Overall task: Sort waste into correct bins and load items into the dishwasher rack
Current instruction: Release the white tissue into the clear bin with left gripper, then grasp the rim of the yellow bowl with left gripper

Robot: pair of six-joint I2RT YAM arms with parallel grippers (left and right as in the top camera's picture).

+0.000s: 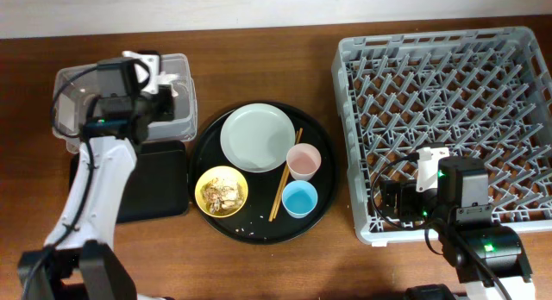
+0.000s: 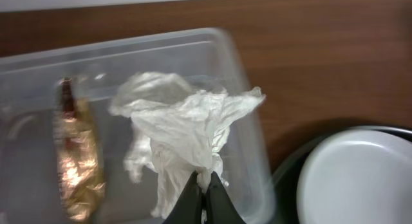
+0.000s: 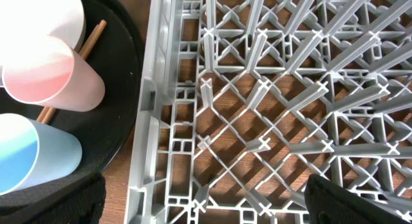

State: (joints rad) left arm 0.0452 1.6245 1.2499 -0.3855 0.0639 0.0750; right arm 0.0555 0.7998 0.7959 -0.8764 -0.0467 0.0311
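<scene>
My left gripper (image 2: 205, 179) is shut on a crumpled white tissue (image 2: 187, 121) and holds it over the clear tub (image 2: 241, 82). A gold-brown foil wrapper (image 2: 77, 166) lies in the tub's left part. In the overhead view the left gripper (image 1: 164, 89) is above the clear tub (image 1: 183, 110), and the shallow black tray (image 1: 159, 184) lies in front of the tub. My right gripper (image 3: 206, 198) is open and empty above the front left corner of the grey dishwasher rack (image 1: 448, 119). The yellow bowl (image 1: 222, 191) holds brown scraps.
A round black tray (image 1: 200, 149) carries the pale plate (image 1: 257, 138), pink cup (image 1: 304, 160), blue cup (image 1: 299, 198) and chopsticks (image 1: 286, 173). The right wrist view shows the pink cup (image 3: 58, 79) and blue cup (image 3: 38, 159) left of the rack's wall (image 3: 148, 121).
</scene>
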